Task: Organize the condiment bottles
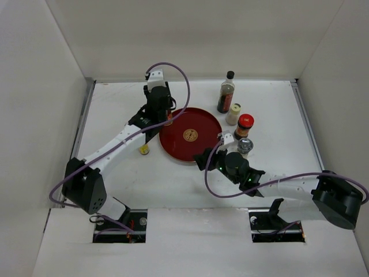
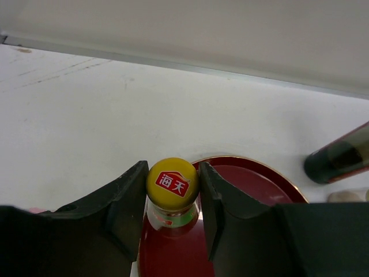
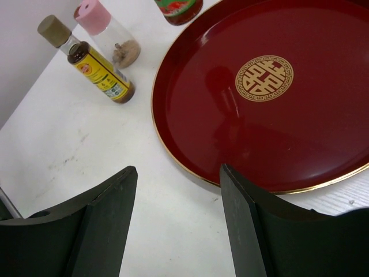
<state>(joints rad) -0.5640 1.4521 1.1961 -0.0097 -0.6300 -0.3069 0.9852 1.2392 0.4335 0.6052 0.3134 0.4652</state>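
My left gripper (image 2: 173,167) is shut on the yellow-orange cap of a brown sauce bottle (image 2: 172,183) at the left edge of the round red tray (image 2: 253,184). From above, that gripper (image 1: 164,118) hides most of the bottle; whether it rests on the tray I cannot tell. My right gripper (image 3: 177,170) is open and empty over the table by the tray's near rim (image 3: 190,173). The tall dark bottle (image 1: 226,92), cream bottle (image 1: 233,113), red-lidded jar (image 1: 244,126) and grey-lidded jar (image 1: 245,145) line up right of the tray. A pink-capped bottle (image 3: 112,40) and small yellow bottle (image 3: 101,72) stand left of it.
White walls enclose the table on the left, back and right. My left arm (image 1: 115,144) stretches diagonally across the table's left half, above the small yellow bottle (image 1: 143,150). The right arm (image 1: 277,184) lies along the near right.
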